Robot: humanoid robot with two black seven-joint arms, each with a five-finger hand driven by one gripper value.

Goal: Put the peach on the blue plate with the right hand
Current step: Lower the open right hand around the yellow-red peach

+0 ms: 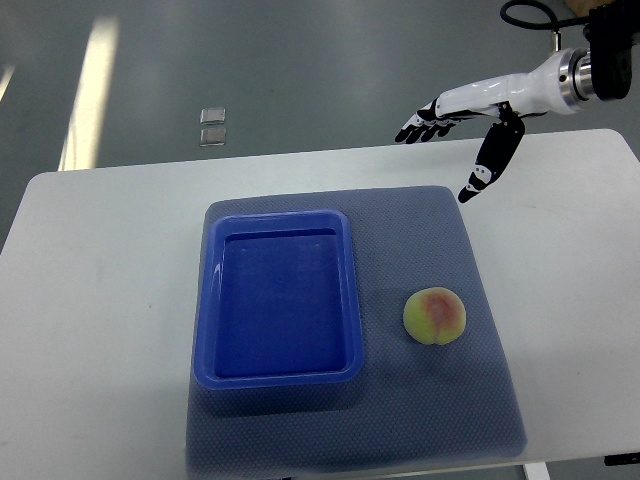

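Observation:
A yellow-green peach with a pink blush (435,316) lies on the blue-grey mat (440,240), just right of the blue plate. The blue plate (205,330) is a deep rectangular tray in the mat's left half, with nothing in it. My right hand (445,150) comes in from the upper right and hovers above the table's far edge, well above and beyond the peach. Its fingers (422,126) are spread, the thumb (492,165) points down, and it holds nothing. The left arm is out of view.
The mat lies on a white table (100,300). Beyond the table's far edge is grey floor with two small clear squares (212,126). A black cable (525,15) loops above my right forearm.

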